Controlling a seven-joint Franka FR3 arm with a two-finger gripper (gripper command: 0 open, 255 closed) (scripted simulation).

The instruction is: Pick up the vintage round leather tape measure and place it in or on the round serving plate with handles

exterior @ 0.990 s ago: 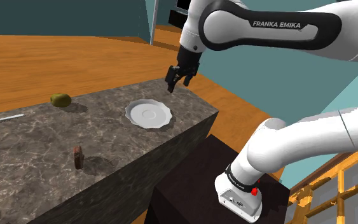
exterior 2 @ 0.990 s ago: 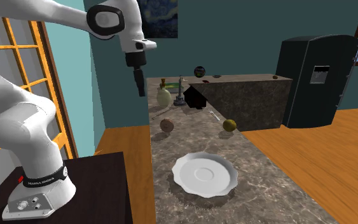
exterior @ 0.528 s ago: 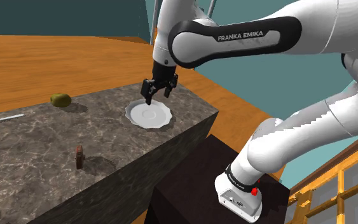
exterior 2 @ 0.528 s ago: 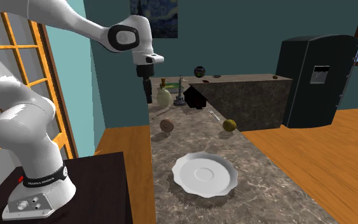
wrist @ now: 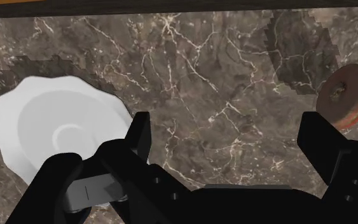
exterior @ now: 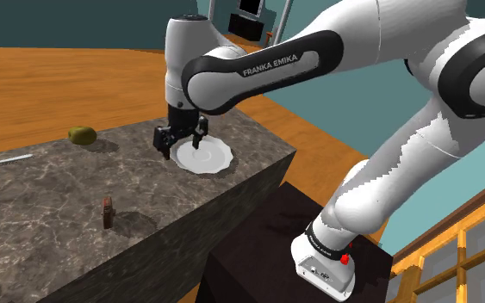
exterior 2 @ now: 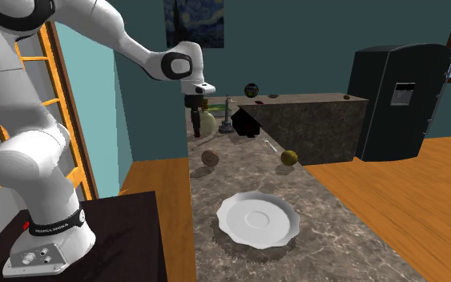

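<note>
The arm (exterior: 275, 64) reads "FRANKA EMIKA". Its claw (exterior: 177, 138), released and empty, hangs by the plate (exterior: 208, 157); the tape measure (exterior: 107, 213) stands well apart.

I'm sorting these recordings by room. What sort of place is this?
Most likely a home kitchen. There is a long dark marble counter, a tall black appliance with a door panel that looks like a fridge, and a white scalloped plate lying on the counter.
</note>
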